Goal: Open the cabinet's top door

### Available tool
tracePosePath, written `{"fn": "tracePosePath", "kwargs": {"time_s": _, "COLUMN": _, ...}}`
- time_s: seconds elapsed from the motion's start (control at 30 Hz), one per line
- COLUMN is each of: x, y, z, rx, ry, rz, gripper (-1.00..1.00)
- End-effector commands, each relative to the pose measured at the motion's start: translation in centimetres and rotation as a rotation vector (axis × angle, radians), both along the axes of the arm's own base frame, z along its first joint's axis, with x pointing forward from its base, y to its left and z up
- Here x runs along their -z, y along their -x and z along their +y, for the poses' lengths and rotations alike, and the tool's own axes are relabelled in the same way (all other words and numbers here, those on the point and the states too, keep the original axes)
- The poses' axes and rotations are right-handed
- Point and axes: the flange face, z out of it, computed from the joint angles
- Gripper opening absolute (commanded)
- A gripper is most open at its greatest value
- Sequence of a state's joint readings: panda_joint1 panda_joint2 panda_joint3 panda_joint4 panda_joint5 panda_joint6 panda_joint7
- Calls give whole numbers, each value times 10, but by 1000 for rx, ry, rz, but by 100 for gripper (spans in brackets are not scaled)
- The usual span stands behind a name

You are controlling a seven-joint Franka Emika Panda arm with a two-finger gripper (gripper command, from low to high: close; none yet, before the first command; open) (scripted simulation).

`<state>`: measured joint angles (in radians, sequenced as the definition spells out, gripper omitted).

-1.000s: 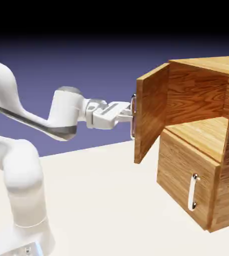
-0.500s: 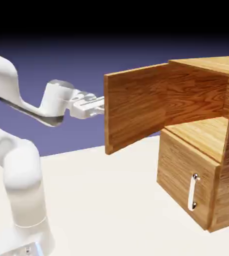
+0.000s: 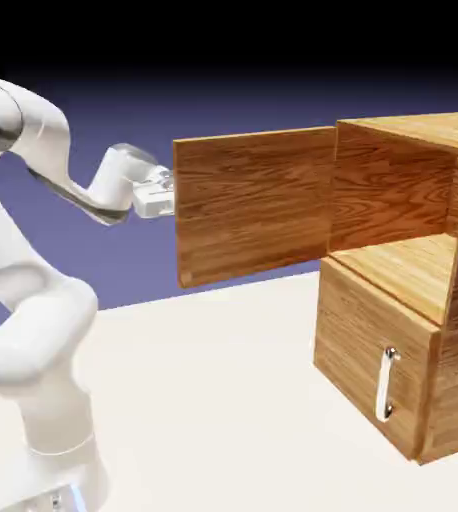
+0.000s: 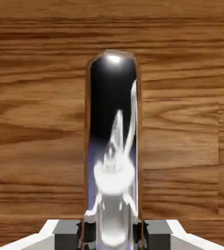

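My gripper's [image 4: 112, 235] two fingertips are closed on the top door's silver bar handle [image 4: 112, 146], which runs up the middle of the hand view with pale reflections along it and the door's wood grain behind. In the exterior view, the top door [image 3: 256, 205] stands wide open, swung out from the cabinet [image 3: 457, 290] toward the exterior view's left, its side edge meeting the cabinet's front. It hides my fingertips and that handle there. I can see into the upper compartment [image 3: 393, 190]. Below it, the lower door [image 3: 376, 350] is closed, its own silver handle [image 3: 385, 385] upright near one edge.
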<state>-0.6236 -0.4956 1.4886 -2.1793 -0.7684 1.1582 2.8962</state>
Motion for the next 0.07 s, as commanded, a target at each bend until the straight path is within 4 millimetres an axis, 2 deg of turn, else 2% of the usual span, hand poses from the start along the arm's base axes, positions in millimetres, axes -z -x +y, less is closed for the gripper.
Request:
{"fn": "tracePosePath", "kwargs": {"time_s": 0.0, "x": 0, "y": -2, "z": 4, "rx": 15, "ry": 0, "rz": 0, "gripper": -100}}
{"fn": "tracePosePath", "kwargs": {"time_s": 0.03, "x": 0, "y": -3, "z": 8, "rx": 29, "ry": 0, "rz": 1, "gripper": -100}}
